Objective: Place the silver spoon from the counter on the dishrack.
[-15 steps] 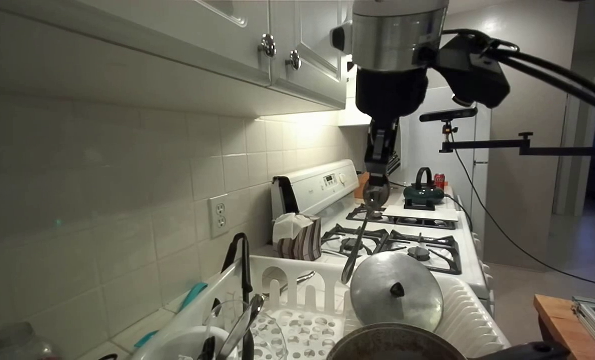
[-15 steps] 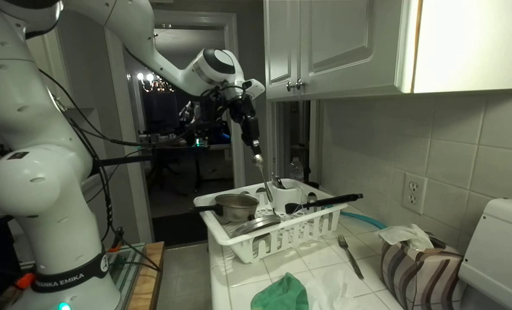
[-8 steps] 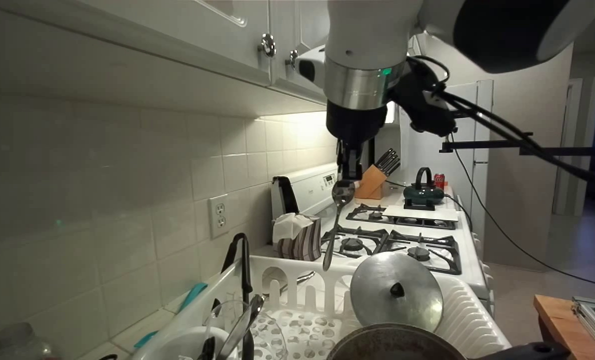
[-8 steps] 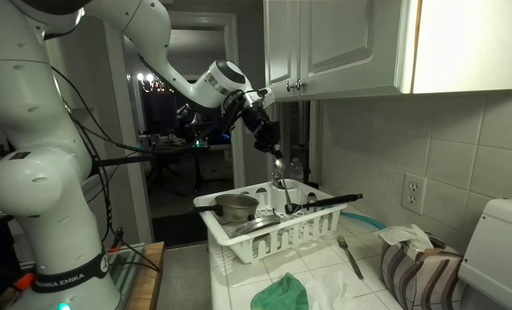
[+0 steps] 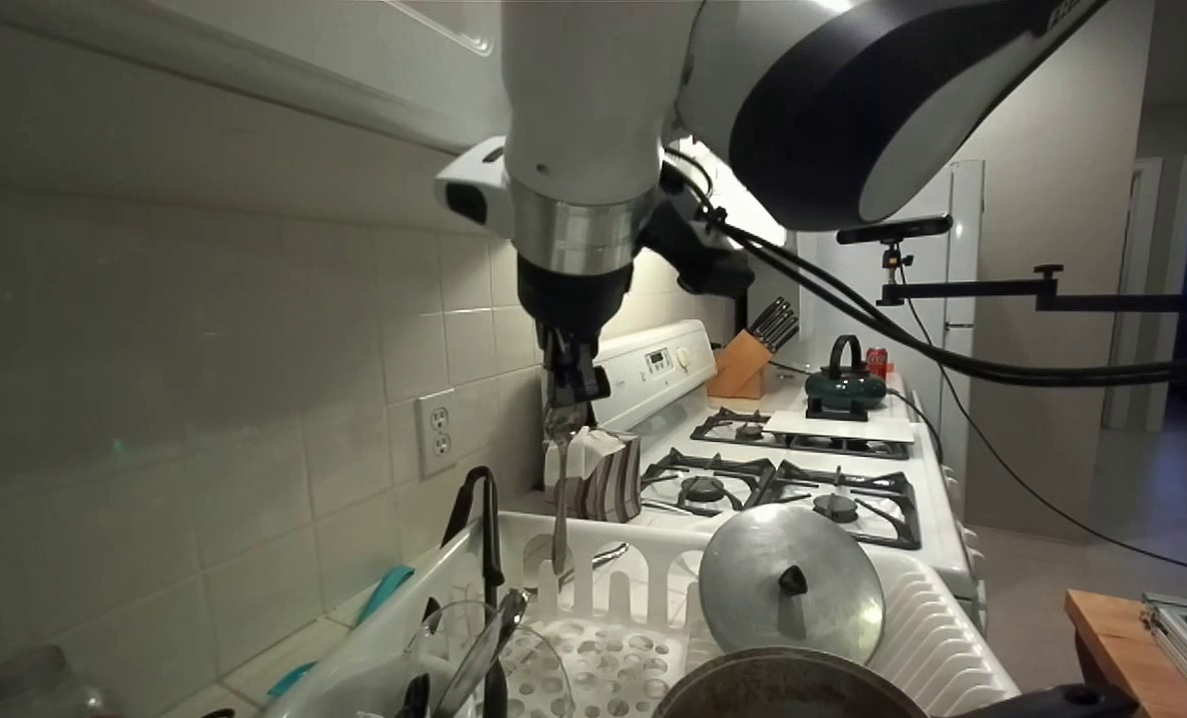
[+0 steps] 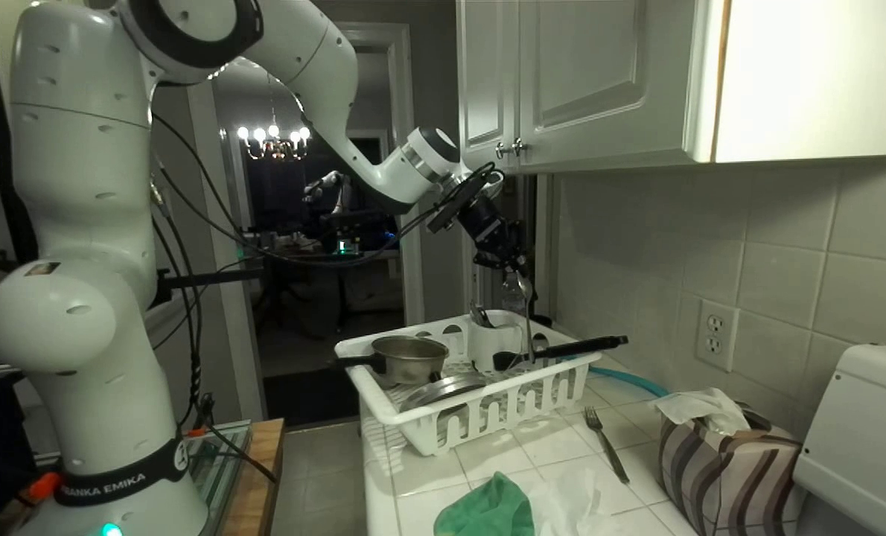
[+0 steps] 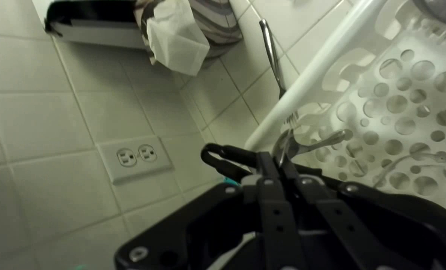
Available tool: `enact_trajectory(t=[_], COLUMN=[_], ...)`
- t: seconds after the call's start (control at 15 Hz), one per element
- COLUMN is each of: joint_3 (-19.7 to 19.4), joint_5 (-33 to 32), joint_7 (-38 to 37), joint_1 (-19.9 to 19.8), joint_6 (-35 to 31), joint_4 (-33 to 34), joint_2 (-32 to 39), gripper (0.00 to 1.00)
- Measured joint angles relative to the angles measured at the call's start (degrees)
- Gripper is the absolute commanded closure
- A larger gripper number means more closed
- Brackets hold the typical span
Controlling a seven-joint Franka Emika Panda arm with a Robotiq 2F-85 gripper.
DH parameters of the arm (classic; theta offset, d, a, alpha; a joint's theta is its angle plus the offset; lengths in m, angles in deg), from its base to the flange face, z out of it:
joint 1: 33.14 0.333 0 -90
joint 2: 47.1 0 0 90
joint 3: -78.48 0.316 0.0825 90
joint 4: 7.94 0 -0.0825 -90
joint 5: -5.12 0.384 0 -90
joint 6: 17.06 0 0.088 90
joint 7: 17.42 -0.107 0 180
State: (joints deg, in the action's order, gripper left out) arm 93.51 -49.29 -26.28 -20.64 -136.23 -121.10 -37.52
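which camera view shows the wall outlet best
The wrist view: the wall outlet appears largest there, whole and unobstructed, both sockets clear, though turned sideways. Both exterior views also show it whole and upright, but smaller.

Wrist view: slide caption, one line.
Gripper holding the silver spoon by its bowl over the white dishrack, a fork on the tiled counter.

Room lay open over the floor of the dishrack between the white container and the lid by the edge facing the stove, while the pot crowded the edge farthest from the wall and a black handle jutted past the opposite one.
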Motion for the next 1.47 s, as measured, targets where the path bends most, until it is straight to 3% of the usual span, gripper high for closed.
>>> enact_trajectory(t=[0.4,0.73,1.13,1.47], joint_3=[0.0,0.0,0.1,0.5], joint_5=[-2.1,-2.0,-1.9,-1.8], joint_7=[14.3,16.4,19.1,34.1], joint_1=[2.7,2.8,3.8,5.6], joint_6=[-4.2,-9.8,-9.9,-8.7], joint_4=[7.1,7.6,8.3,17.3], joint_2=[6.2,7.7,8.9,15.6], gripper=[0.99,0.99,0.99,0.99])
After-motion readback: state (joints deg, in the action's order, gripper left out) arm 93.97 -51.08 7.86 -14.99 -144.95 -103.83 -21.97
